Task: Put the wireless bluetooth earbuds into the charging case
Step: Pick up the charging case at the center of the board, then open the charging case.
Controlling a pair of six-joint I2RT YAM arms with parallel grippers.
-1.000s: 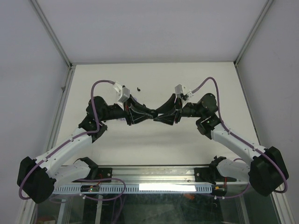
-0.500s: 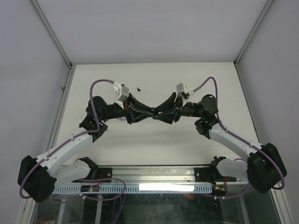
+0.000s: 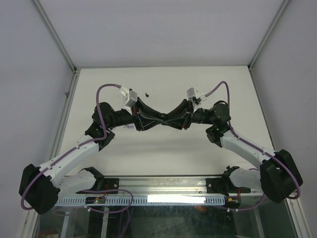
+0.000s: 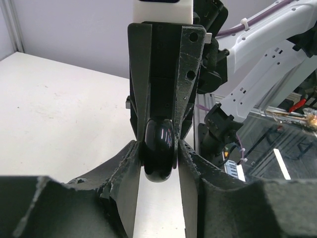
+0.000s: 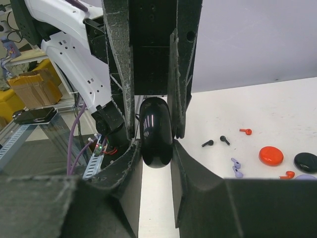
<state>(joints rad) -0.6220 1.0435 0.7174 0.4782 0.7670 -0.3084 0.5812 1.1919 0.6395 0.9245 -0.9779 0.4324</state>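
A glossy black charging case (image 4: pixel 159 151) hangs above the table between both grippers, which meet tip to tip at mid-table. My left gripper (image 4: pixel 158 145) is letting go of one end of it, and my right gripper (image 5: pixel 155 145) is shut on the other end (image 5: pixel 156 136). From above, the left gripper (image 3: pixel 159 120) and right gripper (image 3: pixel 171 120) hide the case. Loose earbuds lie on the table: two black (image 5: pixel 207 143), two pale purple (image 5: pixel 236 162) and a red one (image 5: pixel 245 131).
A round red case (image 5: pixel 271 155), another black case (image 5: pixel 305 161) and a second red bud (image 5: pixel 287 174) lie further off in the right wrist view. A small black bud (image 3: pixel 147 94) sits behind the left wrist. The metal rail (image 3: pixel 163 196) runs along the near edge.
The two grippers have stayed together at mid-table. The right gripper's jaws have closed onto the black case that the left gripper was holding.
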